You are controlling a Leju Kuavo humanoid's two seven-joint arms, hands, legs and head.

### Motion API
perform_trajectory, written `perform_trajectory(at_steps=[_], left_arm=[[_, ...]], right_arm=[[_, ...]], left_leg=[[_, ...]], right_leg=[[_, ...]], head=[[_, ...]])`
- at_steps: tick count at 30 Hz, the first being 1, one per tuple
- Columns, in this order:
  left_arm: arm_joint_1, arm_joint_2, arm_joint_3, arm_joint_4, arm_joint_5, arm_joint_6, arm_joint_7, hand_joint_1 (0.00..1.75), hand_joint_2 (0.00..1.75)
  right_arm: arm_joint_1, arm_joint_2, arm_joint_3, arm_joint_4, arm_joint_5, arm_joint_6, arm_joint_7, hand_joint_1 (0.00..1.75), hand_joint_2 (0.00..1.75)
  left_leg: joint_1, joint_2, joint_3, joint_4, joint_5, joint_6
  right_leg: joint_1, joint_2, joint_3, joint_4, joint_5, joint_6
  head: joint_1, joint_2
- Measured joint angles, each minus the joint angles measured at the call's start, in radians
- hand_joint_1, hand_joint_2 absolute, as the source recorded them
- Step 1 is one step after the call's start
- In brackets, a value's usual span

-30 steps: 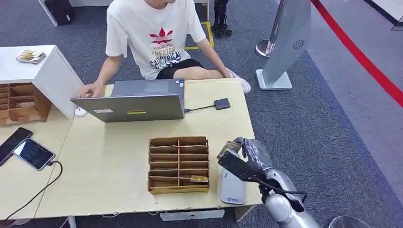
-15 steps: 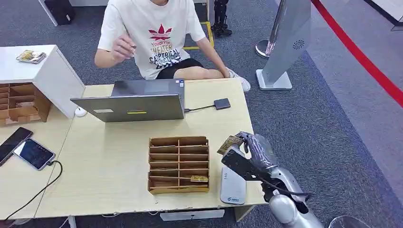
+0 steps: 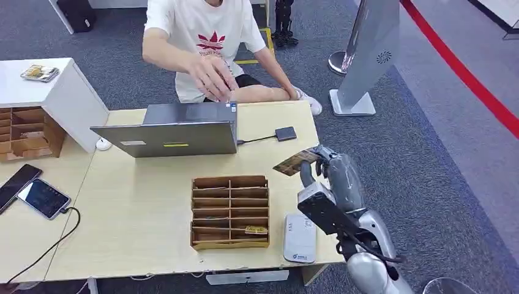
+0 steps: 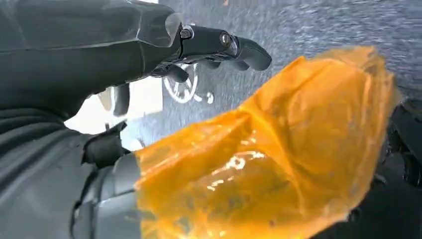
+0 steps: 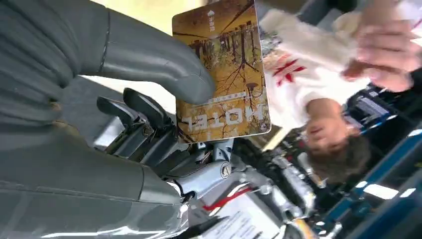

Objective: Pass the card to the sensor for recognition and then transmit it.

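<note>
A golden-brown hotel card [image 3: 295, 162] is pinched between the thumb and fingers of my right hand [image 3: 333, 177], raised above the table's right side beyond the white card sensor [image 3: 300, 240]. Up close, the card [image 5: 226, 74] sticks out past the grey thumb [image 5: 149, 59], its printed face showing. A person in a white shirt sits behind the laptop, one hand [image 3: 211, 76] stretched forward over the laptop lid; the same hand [image 5: 388, 47] lies beyond the card. My left hand [image 4: 219, 45] hangs low with its dark fingers loosely extended and nothing in them, beside an orange plastic sheet [image 4: 278, 149].
A wooden slotted card holder [image 3: 230, 211] stands mid-table with one card [image 3: 256, 230] in a front slot. A grey laptop [image 3: 171, 131] and a small dark adapter [image 3: 286, 133] lie behind it. Two phones [image 3: 43, 198] lie at the left, near a white cabinet [image 3: 55, 92].
My right hand has lifted the card up and forward, away from the sensor. The person's hand left the table beside the laptop, rose, and now reaches over the laptop.
</note>
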Motion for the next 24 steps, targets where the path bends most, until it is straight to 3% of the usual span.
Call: perform_trajectory(at_steps=[6,12,18,24], left_arm=[[-0.064,0.009,0.119,0.092,-0.214,-0.092,-0.086,0.00,0.00],[-0.149,0.032,0.253,0.209,-0.369,-0.117,-0.151,0.00,0.00],[-0.238,0.058,0.323,0.332,-0.463,-0.117,-0.190,0.00,0.00],[-0.277,0.077,0.348,0.407,-0.501,-0.109,-0.202,0.00,0.00]], right_arm=[[-0.187,0.077,0.073,0.063,-0.044,0.079,0.038,1.75,1.75],[-0.369,0.175,0.118,0.200,-0.077,0.134,0.104,1.75,1.75],[-0.495,0.270,0.143,0.352,-0.072,0.156,0.152,1.75,1.75],[-0.554,0.321,0.152,0.455,-0.064,0.156,0.177,1.75,1.75]], left_leg=[[0.000,0.000,0.001,0.000,0.003,-0.001],[0.000,-0.001,0.000,0.000,0.003,-0.002],[0.000,-0.002,0.000,0.000,0.004,-0.002],[0.000,-0.002,-0.001,0.000,0.003,-0.002]], right_leg=[[0.000,0.000,0.000,0.001,0.001,-0.001],[0.000,0.000,-0.001,0.002,0.001,-0.001],[0.000,-0.001,-0.001,0.002,0.001,-0.001],[0.000,-0.001,-0.002,0.002,0.001,-0.001]], head=[[0.000,0.000],[0.000,0.000],[0.000,0.000],[0.000,0.000]])
